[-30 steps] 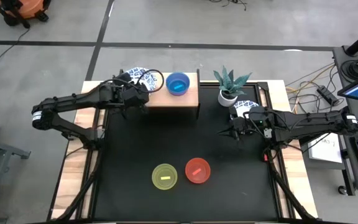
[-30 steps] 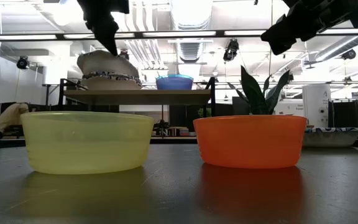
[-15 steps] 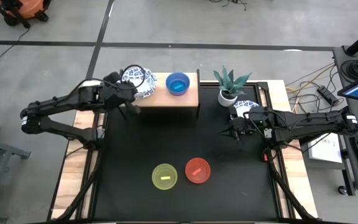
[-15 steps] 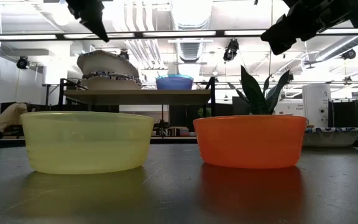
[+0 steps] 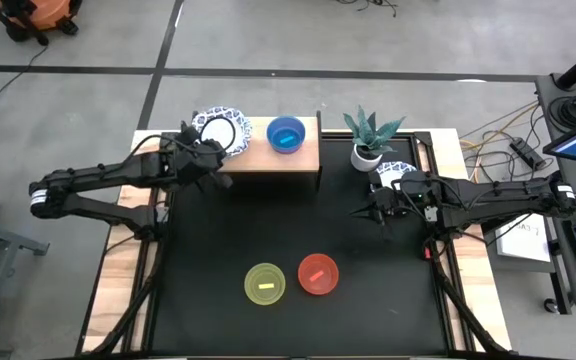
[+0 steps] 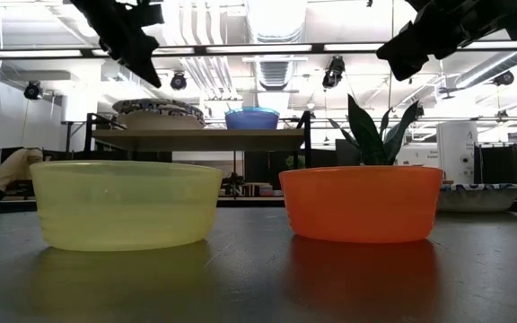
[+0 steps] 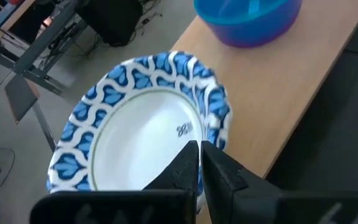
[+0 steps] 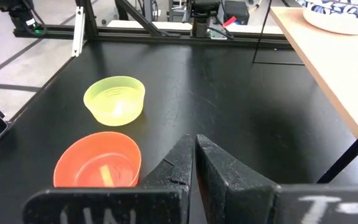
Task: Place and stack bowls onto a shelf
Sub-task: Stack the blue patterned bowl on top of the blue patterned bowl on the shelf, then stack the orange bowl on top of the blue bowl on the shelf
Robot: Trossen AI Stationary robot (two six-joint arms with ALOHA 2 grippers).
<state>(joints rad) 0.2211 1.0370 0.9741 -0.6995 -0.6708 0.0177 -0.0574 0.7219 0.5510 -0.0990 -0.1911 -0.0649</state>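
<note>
- Nearest the front edge of the table point(image 5: 208, 300) sit the yellow bowl point(image 5: 265, 283) and the red bowl point(image 5: 318, 274), side by side, just apart. Plain plastic, so likely light, a bit springy and slick: pinch a rim wall, one finger inside, one outside.
- Mid-table on the right, the right hand point(image 5: 382, 212) hovers with fingers pressed together, grasping nothing.
- Beside that arm lies another patterned bowl point(image 5: 396, 171), mostly hidden under it; only a sliver of rim shows.
- Far back, the shelf point(image 5: 273, 155) carries the blue bowl point(image 5: 286, 134) and, at its left end, the white blue-rimmed bowl point(image 7: 142, 134).
- That one looks like paper, light and flexible; take the scalloped rim softly and set it down gently. Whether it's a single bowl or a stack, I can't tell.
- The left hand point(image 5: 200, 165) hangs just off the shelf's left end, fingers together, empty.
- The shelf's legs barely show from above.
</note>
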